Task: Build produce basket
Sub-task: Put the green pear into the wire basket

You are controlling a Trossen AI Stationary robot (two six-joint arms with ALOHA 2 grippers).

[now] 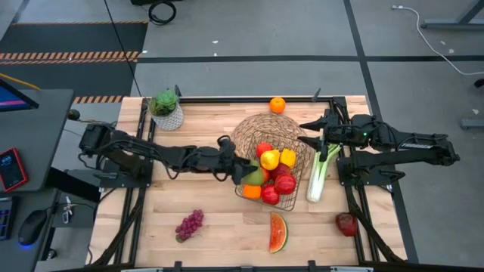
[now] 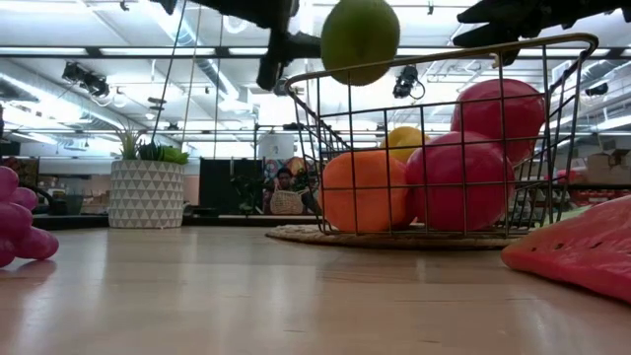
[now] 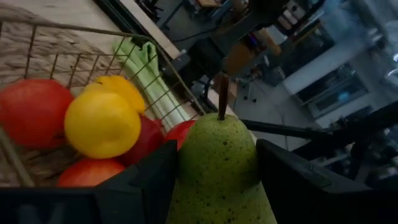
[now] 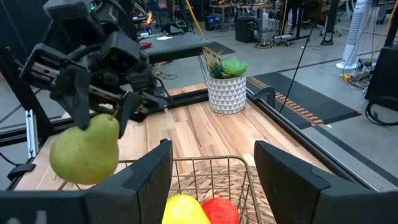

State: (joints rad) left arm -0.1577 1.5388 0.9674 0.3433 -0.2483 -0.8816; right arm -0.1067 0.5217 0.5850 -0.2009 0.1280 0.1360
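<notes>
**Pear held at the basket's rim**

The green pear (image 3: 219, 168) hangs stem-up in the left wrist view, its long axis running from the stem at the top down to the fat end between the fingers. In the low view the pear (image 2: 360, 37) sits above the top wire of the basket (image 2: 582, 59), clear of the fruit inside. The left gripper (image 1: 243, 172) is closed on the pear, one finger (image 3: 146, 180) on each flank, at the basket's rim on the side toward the white plant pot (image 1: 167, 111).

The wire basket (image 1: 291, 198) rests on a round woven mat (image 1: 257, 130). It holds a yellow fruit (image 1: 270, 159), red apples (image 1: 284, 183) and an orange (image 1: 252, 192), with room left near the rim where the pear hangs.

The celery stalk (image 1: 320, 172) lies just beside the basket on the side away from the pot, its long axis running from the table's far edge toward its near edge. The right gripper (image 1: 308, 134) hovers above the basket's far rim, fingers part open and holding nothing.

Bare wood lies open between the basket and the table's near edge. There the purple grapes (image 1: 189, 224), a watermelon slice (image 1: 277, 232) and a loose red apple (image 1: 346, 224) sit well apart. A second orange (image 1: 277, 105) rests beyond the mat at the far edge.
</notes>
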